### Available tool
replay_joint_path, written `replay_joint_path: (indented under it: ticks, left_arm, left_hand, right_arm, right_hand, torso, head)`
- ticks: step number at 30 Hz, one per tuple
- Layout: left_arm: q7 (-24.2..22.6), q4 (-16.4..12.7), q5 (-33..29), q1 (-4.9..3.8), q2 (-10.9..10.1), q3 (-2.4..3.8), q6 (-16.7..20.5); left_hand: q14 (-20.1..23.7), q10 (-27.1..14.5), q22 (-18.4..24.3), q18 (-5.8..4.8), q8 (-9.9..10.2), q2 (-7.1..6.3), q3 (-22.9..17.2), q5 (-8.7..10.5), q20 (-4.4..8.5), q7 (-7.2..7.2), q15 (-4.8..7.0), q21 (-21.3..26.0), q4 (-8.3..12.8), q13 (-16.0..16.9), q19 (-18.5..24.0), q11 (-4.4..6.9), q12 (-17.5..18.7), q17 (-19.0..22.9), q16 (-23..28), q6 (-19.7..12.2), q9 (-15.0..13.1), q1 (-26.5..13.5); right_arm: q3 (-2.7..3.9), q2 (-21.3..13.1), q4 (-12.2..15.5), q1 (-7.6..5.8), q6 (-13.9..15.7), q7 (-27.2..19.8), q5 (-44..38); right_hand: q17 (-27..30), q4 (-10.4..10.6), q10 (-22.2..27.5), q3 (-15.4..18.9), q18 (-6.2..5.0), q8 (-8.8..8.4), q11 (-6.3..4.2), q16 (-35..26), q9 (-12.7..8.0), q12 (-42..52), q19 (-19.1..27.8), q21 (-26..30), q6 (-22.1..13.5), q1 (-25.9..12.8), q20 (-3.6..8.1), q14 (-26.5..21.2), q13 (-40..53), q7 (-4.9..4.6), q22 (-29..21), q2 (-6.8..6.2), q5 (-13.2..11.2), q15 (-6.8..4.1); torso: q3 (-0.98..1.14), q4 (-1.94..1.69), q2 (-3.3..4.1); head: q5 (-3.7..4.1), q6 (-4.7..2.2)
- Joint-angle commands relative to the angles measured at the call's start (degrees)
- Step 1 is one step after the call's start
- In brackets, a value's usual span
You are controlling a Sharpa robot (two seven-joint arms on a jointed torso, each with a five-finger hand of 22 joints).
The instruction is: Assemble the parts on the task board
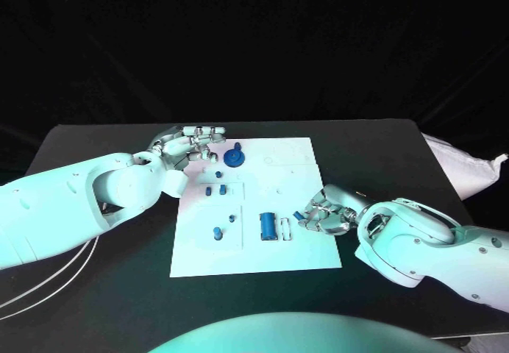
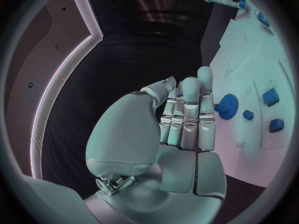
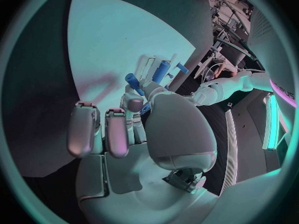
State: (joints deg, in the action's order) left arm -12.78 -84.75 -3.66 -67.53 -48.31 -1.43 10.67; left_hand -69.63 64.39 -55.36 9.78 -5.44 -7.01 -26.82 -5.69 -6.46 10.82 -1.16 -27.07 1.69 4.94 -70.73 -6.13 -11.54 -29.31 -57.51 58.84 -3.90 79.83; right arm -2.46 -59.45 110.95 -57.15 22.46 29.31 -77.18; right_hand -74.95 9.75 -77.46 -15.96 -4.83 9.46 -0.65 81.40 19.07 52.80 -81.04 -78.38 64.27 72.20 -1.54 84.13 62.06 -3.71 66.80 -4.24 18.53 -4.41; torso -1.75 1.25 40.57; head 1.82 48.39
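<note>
The left hand (image 1: 189, 145) is at the far left corner of the task board (image 1: 286, 165), fingers close together and lying almost straight in the left wrist view, nothing seen in them; whether their tips touch the board cannot be told. Just to its right lies the blue gear (image 1: 235, 157), apart from the fingers, with three small blue parts (image 1: 216, 190) nearer the robot. Further right, near the board's front edge, the blue cylinder (image 1: 268, 226) lies with its long axis running towards and away from the robot, a thin pale frame (image 1: 286, 229) parallel beside it. The right hand (image 1: 324, 213) hangs at the board's right edge, just beside the frame and clearly the nearer hand to both. Its fingers are curled in; the right wrist view shows a small blue peg (image 3: 133, 81) at the fingertips, seemingly pinched, though the contact itself is partly hidden. Judged from this, the cylinder lies to the left of that hand.
</note>
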Motion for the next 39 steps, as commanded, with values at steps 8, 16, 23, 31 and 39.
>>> replay_joint_path:
  ticks: [8, 16, 23, 31, 39]
  left_arm:
    - [0.0, -0.2, 0.5, 0.00, 0.0, 0.03, -1.3]
    - [0.0, -0.2, 0.5, 0.00, 0.1, 0.03, -1.5]
    - [-0.5, -0.2, 0.5, 0.00, 0.1, 0.04, -3.2]
    - [-0.8, -0.2, 0.7, 0.00, 0.1, 0.04, -4.4]
    - [-1.0, -0.2, 1.0, 0.00, 0.2, 0.04, -5.3]
  left_hand:
    - [0.4, -0.4, 0.0, 0.63, -0.3, 0.15, -0.2, -0.24, 0.02, -0.02, 0.17, 0.1, 0.7, 0.0, 0.4, -0.12, -0.4, 0.2, 0.2, -0.4, 0.1, 0.6]
    - [0.4, -0.5, 0.0, 0.63, -0.3, 0.15, -0.2, -0.24, 0.02, -0.01, 0.17, 0.1, 0.7, 0.0, 0.4, -0.13, -0.4, 0.2, 0.2, -0.4, 0.1, 0.6]
    - [0.6, -0.7, -0.1, 0.59, -0.2, 0.03, -0.1, -0.25, -0.01, 0.11, 0.09, 0.1, 0.9, 0.0, 0.5, -0.25, -0.5, 0.3, 0.2, -0.6, 0.1, 0.5]
    - [0.7, -1.0, -0.2, 0.55, -0.2, -0.02, 0.0, -0.33, -0.06, 0.20, 0.00, 0.1, 0.9, -0.1, 0.6, -0.34, -0.6, 0.4, 0.2, -0.8, 0.1, 0.3]
    - [0.7, -1.1, -0.2, 0.55, -0.2, -0.04, 0.0, -0.37, -0.07, 0.22, -0.02, 0.1, 0.9, -0.1, 0.6, -0.37, -0.6, 0.4, 0.2, -0.9, 0.1, 0.2]
  right_arm:
    - [-0.02, 2.6, -1.0, 0.21, -2.3, 0.6, 3.8]
    - [-0.02, 3.8, -1.7, 0.48, -3.4, 1.6, 3.3]
    - [-0.02, 4.4, -2.1, 0.68, -3.9, 2.0, 2.8]
    - [-0.02, 4.6, -2.1, 0.73, -3.8, 2.2, 2.2]
    - [-0.02, 4.8, -2.2, 0.74, -3.1, 2.2, 1.9]
  right_hand:
    - [-2.4, 1.5, -1.0, 1.7, 0.42, 0.38, -0.16, 0.3, 0.3, 1.6, -0.5, -0.5, 0.9, -3.0, -0.10, 3.6, 1.2, 0.05, 0.6, -0.62, 1.6, -0.24]
    - [-3.2, 2.2, -1.8, 2.7, 0.46, 0.50, -0.29, 0.9, 0.5, 3.2, -0.7, -0.6, 1.4, -4.1, -0.05, 3.8, 2.4, 0.21, 0.8, -0.36, 2.0, -0.33]
    - [-3.3, 2.5, -2.0, 3.3, 0.49, 0.52, -0.33, 1.0, 0.6, 3.7, -0.8, -0.7, 1.6, -4.7, -0.02, 3.8, 2.9, 0.27, 1.0, -0.24, 2.0, -0.36]
    - [-3.3, 3.3, -2.1, 4.2, 0.49, 0.48, -0.34, 0.9, 0.7, 4.0, -0.8, -0.7, 1.7, -5.7, 0.01, 3.8, 3.2, 0.29, 1.0, -0.08, 2.4, -0.38]
    - [-3.2, 5.2, -2.1, 7.2, 0.49, 0.34, -0.25, 0.9, 0.8, 3.9, -0.8, -0.7, 1.8, -8.2, -0.04, 3.8, 3.4, 0.22, 0.9, -0.41, 2.3, -0.29]
  torso:
    - [-0.02, -0.09, -0.02]
    - [0.05, 0.06, 0.01]
    - [0.04, -0.02, 0.01]
    - [0.04, 0.02, 0.00]
    - [0.01, -0.02, -0.02]
  head:
    - [-0.08, 0.25]
    - [-0.36, 0.50]
    - [-0.32, 0.67]
    - [-0.42, 0.70]
    - [-0.38, 0.65]
